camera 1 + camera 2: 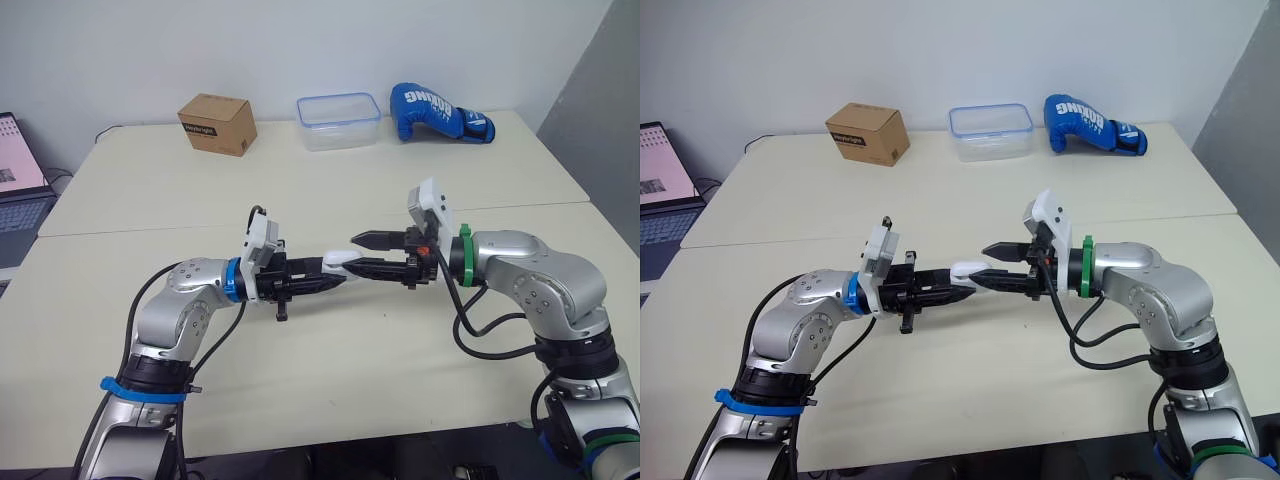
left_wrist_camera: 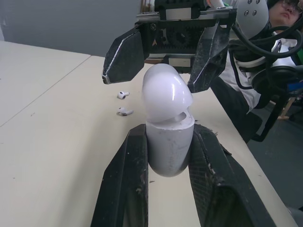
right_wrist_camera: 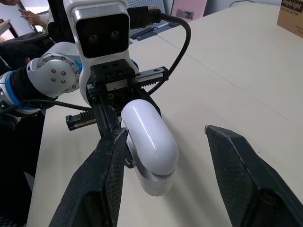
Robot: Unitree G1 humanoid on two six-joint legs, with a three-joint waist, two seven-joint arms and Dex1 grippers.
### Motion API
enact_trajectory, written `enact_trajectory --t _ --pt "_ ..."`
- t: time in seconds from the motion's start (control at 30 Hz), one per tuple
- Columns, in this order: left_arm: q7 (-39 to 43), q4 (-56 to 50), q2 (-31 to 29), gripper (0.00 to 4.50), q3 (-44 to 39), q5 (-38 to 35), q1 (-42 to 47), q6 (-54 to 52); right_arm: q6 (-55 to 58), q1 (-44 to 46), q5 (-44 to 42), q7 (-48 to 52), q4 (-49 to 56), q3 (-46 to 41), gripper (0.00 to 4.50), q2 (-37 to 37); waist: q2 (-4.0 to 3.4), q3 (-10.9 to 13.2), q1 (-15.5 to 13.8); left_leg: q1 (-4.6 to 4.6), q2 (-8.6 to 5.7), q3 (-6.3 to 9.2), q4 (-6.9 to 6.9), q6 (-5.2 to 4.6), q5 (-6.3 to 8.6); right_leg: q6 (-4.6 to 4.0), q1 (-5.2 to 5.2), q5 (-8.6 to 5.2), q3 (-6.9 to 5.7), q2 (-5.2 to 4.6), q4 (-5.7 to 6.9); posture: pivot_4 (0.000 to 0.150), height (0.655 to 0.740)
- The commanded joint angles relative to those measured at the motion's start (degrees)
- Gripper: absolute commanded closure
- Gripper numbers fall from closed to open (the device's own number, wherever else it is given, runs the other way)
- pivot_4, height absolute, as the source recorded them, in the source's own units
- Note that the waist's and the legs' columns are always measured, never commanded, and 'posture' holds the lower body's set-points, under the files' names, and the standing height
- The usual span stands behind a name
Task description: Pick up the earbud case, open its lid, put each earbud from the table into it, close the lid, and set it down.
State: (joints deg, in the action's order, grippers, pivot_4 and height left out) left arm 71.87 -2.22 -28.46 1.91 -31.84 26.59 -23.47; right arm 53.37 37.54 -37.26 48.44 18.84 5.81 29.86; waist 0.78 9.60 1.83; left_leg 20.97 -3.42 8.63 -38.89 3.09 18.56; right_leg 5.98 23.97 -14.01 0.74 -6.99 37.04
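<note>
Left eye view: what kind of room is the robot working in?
Probably an office or a lab: pale tables pushed together before a plain wall, an open laptop at the robot's left, and a cardboard box on the far table.

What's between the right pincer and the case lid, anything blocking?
Nothing visible. The right pincer is open with its fingers either side of the lid, which is partly raised on the earbud case held in the left pincer. Both earbuds lie on the table, clear of that gap.
</note>
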Motion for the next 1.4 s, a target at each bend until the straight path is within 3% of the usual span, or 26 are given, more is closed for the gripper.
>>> enact_trajectory --t 0.03,0.47,0.83,1.07,1.4 --pt "0.33 -2.93 0.05 3.73 -0.77 -1.96 0.70 0.50 -0.35 0.86 -0.08 -0.14 0.67 -0.30 1.80 0.67 0.00 0.00 0.00 0.00 0.00 0.00 0.00 0.00 0.00 0.00 0.00 0.00 0.00 0.00 0.00 0.150 0.7307" --pt "-0.01 -3.92 -0.34 3.73 -0.40 -1.78 -1.24 0.98 -2.53 4.31 -0.43 -2.51 -3.49 -2.20 1.80 -2.12 0.00 0.00 0.02 0.00 0.01 -0.01 0.02 0.00 0.00 0.00 0.02 0.00 0.01 0.00 0.00 0.150 0.7307" --pt "-4.14 0.49 1.10 3.73 -3.25 -1.02 0.91 4.12 -0.99 8.45 -1.34 -0.63 -5.71 -4.65 1.80 2.04 0.00 0.00 -0.02 0.01 -0.01 -0.03 0.01 0.00 0.00 0.00 0.03 0.00 0.03 -0.01 0.01 0.150 0.7307" --pt "-4.13 1.92 0.88 3.73 -4.24 -1.20 2.17 5.92 -4.02 11.13 11.04 4.61 -12.63 4.60 1.80 15.66 0.00 0.00 -0.02 0.01 0.00 -0.11 0.04 0.00 0.00 -0.01 0.03 0.01 0.05 -0.01 -0.07 0.150 0.7307" --pt "-2.80 0.67 0.24 3.73 -5.04 -3.29 2.31 5.01 -7.86 8.43 24.39 7.12 -23.28 12.84 1.80 20.41 0.00 0.00 -0.01 0.02 0.02 -0.24 0.06 0.00 0.00 -0.01 0.09 0.01 0.13 -0.01 -0.06 0.150 0.7307"
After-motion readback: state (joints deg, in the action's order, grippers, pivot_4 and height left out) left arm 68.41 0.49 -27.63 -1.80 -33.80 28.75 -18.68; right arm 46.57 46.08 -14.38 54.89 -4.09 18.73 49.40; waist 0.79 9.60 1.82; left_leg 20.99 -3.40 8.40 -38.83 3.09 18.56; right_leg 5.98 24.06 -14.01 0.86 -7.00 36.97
